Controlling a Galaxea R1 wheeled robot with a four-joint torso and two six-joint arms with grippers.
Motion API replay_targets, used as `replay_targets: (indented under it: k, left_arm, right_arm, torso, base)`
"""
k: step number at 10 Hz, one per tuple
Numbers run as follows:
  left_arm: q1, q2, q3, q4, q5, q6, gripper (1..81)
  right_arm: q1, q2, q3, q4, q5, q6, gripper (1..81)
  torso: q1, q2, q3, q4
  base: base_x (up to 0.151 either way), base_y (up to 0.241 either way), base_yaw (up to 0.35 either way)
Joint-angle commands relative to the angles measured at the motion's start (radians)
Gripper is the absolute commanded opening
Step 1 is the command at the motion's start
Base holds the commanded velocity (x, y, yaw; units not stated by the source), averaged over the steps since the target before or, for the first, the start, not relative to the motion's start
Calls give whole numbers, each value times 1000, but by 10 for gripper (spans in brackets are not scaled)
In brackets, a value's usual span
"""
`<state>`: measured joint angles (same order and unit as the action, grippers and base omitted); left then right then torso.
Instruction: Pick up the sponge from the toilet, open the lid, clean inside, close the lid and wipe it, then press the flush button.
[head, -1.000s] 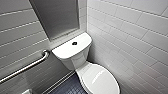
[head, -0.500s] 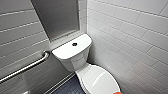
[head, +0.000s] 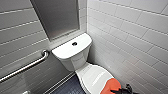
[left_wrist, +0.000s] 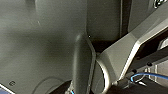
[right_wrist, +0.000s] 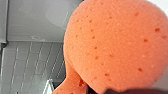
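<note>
White tiled walls (head: 130, 37) take up most of the head view, meeting in a corner that runs down the middle of the frame. A flat grey panel (head: 58, 17) is set into the wall at upper centre. A strip of dark floor (head: 67, 87) shows at the bottom, left of centre.

The toilet (head: 75, 61) stands in the corner. Its tank sits at the centre of the frame and its bowl reaches toward the lower right. The lid (head: 95, 76) is down over the bowl, glossy and white. A metal grab bar (head: 25, 67) slants along the wall at the lower left, its upper end almost at the tank.

The sponge (head: 112, 85), bright orange, is at the lower right of the head view, over the front end of the lid. In the right wrist view its pitted orange surface looms large across the right half of the frame.

The right pincer (head: 119, 90), dark, is at the bottom edge just beside the sponge and appears clamped on it. Whether the left pincer is open or closed cannot be told.

The flush button (head: 74, 43), small, round and dark, sits in the middle of the tank top.
</note>
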<state>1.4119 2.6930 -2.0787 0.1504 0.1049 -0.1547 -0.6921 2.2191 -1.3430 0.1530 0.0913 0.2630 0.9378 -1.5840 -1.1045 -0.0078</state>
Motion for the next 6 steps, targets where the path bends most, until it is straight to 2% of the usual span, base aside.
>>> replay_targets:
  k: [1, 4, 5, 6]
  left_arm:
    - [2, -7, 15, 3, 81, 6, 811]
    - [3, 24, -37, -5, 82, 6, 811]
    - [3, 32, -47, -6, 82, 6, 811]
    - [3, 32, -47, -8, 82, 6, 811]
  right_arm:
    - [195, 39, -117, 105, -129, 2, 10]
    - [285, 197, -341, 145, -238, 2, 10]
    - [295, 243, -389, 143, -263, 2, 10]
    - [305, 277, -425, 142, -269, 2, 10]
  torso:
    - [0, 0, 0, 0]
    - [0, 0, 0, 0]
    - [0, 0, -21, 0]
    - [0, 0, -91, 0]
  base:
    - [0, 0, 0]
    - [0, 0, 0]
    - [0, 0, 0]
    - [0, 0, 0]
